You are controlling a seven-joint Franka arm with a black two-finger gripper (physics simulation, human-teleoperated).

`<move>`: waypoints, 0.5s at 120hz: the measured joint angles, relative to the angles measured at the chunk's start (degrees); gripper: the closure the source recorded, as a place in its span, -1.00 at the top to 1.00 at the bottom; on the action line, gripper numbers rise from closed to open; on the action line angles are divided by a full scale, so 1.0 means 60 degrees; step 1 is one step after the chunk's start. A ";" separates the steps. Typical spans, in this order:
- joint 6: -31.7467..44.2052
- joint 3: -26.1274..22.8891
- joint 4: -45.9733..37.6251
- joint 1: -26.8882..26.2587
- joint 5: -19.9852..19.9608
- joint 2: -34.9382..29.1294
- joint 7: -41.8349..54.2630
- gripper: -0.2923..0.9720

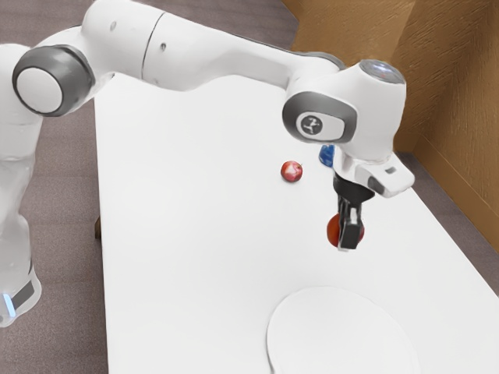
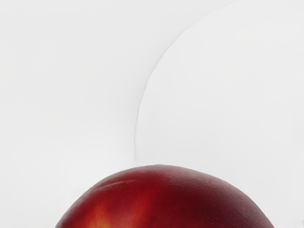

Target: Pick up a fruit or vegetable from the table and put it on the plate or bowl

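Open counter [image 1: 195,234] lies between my end effector [image 1: 348,234], gripping the nectarine [image 1: 334,227], and the plate [image 1: 343,335]. Another red fruit [image 1: 291,171] and a blue object [image 1: 327,155] stand on the far side.

Light is bright, even and diffuse in both views. In the exterior view the white tabletop [image 1: 195,234] is close to washed out, and the white plate [image 1: 343,335] at its near edge stands apart from it by a thin grey outline alone. The arm [image 1: 210,47] is lit from above: its upper faces are pale, its undersides softly grey. The black end effector [image 1: 348,234] is the darkest shape, with little shading inside it. In the wrist view the plate's rim [image 2: 142,95] is a faint grey arc on near-uniform white, and the red fruit [image 2: 166,199] carries a dull, broad sheen on top, with an orange glow low on one side.
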 joint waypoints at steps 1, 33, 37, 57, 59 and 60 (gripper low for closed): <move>-0.0019 -0.0003 0.0007 -0.0075 0.0009 0.0010 -0.0005 -0.08; -0.0292 -0.0006 0.0443 -0.1422 0.0151 0.0893 -0.0135 -0.11; -0.0299 -0.0006 0.0459 -0.1471 0.0161 0.0954 -0.0148 -0.10; -0.0238 -0.0004 0.0819 -0.1577 0.0283 0.1510 -0.0201 -0.11; -0.0230 -0.0004 0.0836 -0.1593 0.0296 0.1540 -0.0206 -0.11; -0.0225 -0.0005 0.0843 -0.1599 0.0301 0.1554 -0.0208 -0.11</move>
